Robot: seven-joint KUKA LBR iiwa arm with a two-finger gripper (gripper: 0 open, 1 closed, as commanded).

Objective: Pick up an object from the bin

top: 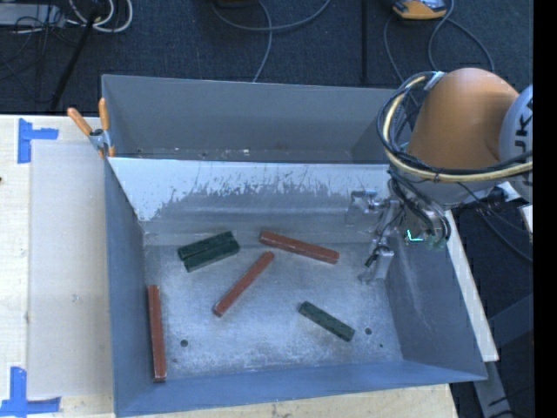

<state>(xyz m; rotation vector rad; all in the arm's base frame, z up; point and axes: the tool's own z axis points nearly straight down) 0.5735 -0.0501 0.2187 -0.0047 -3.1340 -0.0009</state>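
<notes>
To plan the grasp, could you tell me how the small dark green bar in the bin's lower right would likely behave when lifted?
The dark green bar looks straight and flat-sided, so it is probably stiff and would slide rather than roll. It lies flat, apart from the other pieces, so it should lift alone. Being short and slim, it seems light.

The grey metal bin [244,129] holds, lying on its floor: two touching dark green bars [209,250], single dark green bar [326,320], left-wall brown bar [156,332], middle brown bar [244,283], rear brown bar [298,247].

Bare floor [278,342] surrounds the claw [376,266]; right wall [428,303] stands close beside.
</notes>
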